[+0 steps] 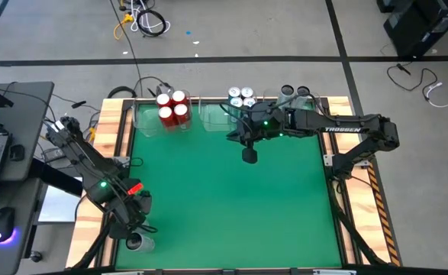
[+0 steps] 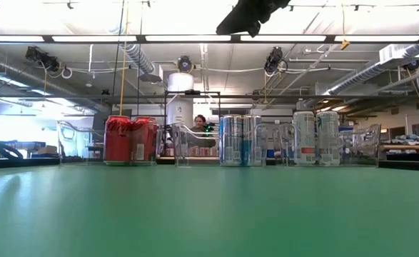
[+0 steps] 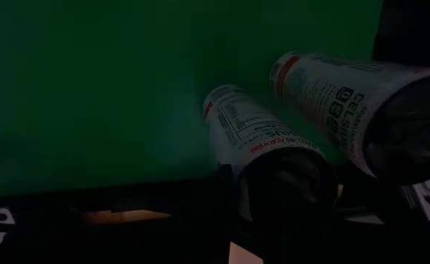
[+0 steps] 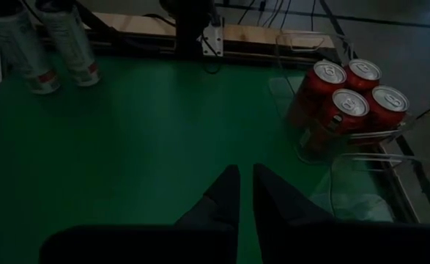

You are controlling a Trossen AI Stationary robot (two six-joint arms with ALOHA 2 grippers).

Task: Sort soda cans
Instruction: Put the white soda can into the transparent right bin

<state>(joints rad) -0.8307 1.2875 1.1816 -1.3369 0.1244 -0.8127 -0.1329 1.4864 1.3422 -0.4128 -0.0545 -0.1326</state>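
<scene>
The green desk (image 1: 231, 198) carries three bins along its far edge. Four red cans (image 1: 172, 108) fill one. The right tool (image 1: 249, 156), pressed together and empty, hovers high above the desk near the middle; a level swing would clear the cans.

We're counting four red cans (image 1: 172, 107) upper left of centre in the high view, four blue-and-white cans (image 1: 242, 97) upper centre, two silver cans (image 1: 294, 92) just right of them. We're counting two more silver-white cans (image 4: 46, 44) upper left in the right wrist view. We're seeing three clear bins (image 1: 141, 121).
</scene>
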